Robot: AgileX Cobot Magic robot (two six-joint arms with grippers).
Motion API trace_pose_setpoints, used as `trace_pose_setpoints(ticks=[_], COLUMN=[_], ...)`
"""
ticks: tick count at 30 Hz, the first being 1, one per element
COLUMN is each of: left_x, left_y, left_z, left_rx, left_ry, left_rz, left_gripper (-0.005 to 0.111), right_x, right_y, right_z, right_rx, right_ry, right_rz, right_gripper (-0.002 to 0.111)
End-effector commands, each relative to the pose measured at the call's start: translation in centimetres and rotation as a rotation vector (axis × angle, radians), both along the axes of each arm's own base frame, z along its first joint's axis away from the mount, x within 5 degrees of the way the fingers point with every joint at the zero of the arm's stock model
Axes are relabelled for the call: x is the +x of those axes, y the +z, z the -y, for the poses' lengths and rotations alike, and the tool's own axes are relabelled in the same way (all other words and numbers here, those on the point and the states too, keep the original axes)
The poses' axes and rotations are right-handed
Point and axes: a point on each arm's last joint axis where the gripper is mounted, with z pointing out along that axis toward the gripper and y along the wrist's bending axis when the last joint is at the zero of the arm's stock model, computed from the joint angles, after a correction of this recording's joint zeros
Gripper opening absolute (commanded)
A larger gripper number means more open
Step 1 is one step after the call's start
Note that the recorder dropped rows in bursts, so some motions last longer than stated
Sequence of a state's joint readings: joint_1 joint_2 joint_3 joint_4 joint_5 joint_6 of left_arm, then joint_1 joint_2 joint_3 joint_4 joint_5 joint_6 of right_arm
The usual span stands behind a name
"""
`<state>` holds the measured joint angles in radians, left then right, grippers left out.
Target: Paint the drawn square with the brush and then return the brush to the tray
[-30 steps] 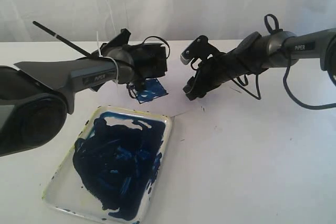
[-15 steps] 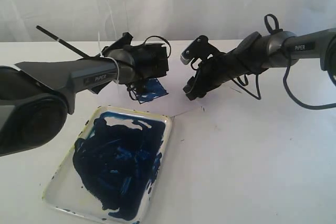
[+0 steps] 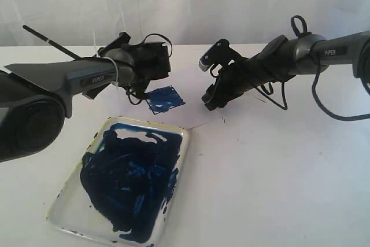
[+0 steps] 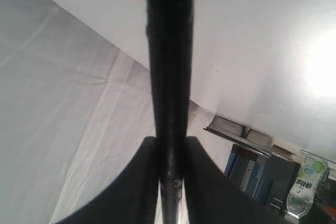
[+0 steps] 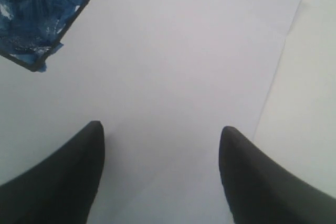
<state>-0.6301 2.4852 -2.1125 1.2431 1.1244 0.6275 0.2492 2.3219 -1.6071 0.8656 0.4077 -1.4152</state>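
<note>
The drawn square [image 3: 165,99] lies on the white paper sheet [image 3: 193,111], its inside smeared blue; one blue corner of the square [image 5: 37,14] shows in the right wrist view. My left gripper [image 3: 136,88] hangs just left of the square, shut on the brush [image 4: 170,66]. The thin black handle [image 3: 51,41] sticks out up and to the left behind the arm; the brush tip is hidden. The tray [image 3: 185,135], full of dark blue paint, sits in front of the square. My right gripper [image 3: 211,99] hovers open over the paper [image 5: 184,51], right of the square, holding nothing.
The paper's edge [image 5: 273,82] runs close by the right gripper. A bottle [image 4: 307,190] and dark shelving show in the background of the left wrist view. White table [image 3: 277,177] spreads to the right of the tray.
My left gripper has shifted left with the brush, uncovering the blue square; the handle end swung further left. The right arm has not moved.
</note>
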Motion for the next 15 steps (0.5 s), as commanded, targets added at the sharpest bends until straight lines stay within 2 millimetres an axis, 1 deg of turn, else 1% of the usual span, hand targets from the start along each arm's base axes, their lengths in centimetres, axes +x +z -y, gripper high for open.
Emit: trace_pose_setpoints(ticks=[1,7,9,12,15], left_x=[-1.4,-2.9,-3.3,-3.8,-3.6], left_y=[0.1,0.0,-0.3,-1.1,-0.9], left_z=[0.9,3.4,3.8,4.0,3.8], left_rx=[0.056,0.046,0.022,-0.05,-0.057], left_ry=[0.046,-0.006,-0.006,0.023,0.035], left_rz=[-0.013,-0.019,-0.041,-0.107,-0.082], left_gripper=[0.0,0.0,0.0,0.0,0.0], right_x=[-0.4,-0.4,-0.4,-0.4,-0.4], right_y=[-1.9,-1.9,-1.9,-1.9,-1.9], right_z=[0.2,0.2,0.2,0.2,0.2], right_rx=[-0.059,-0.059,-0.059,-0.059,-0.059], right_ry=[0.044,0.044,0.044,0.044,0.044], right_rz=[-0.022,-0.022,-0.022,-0.022,-0.022], right_gripper=[0.06,0.06,0.06,0.06,0.06])
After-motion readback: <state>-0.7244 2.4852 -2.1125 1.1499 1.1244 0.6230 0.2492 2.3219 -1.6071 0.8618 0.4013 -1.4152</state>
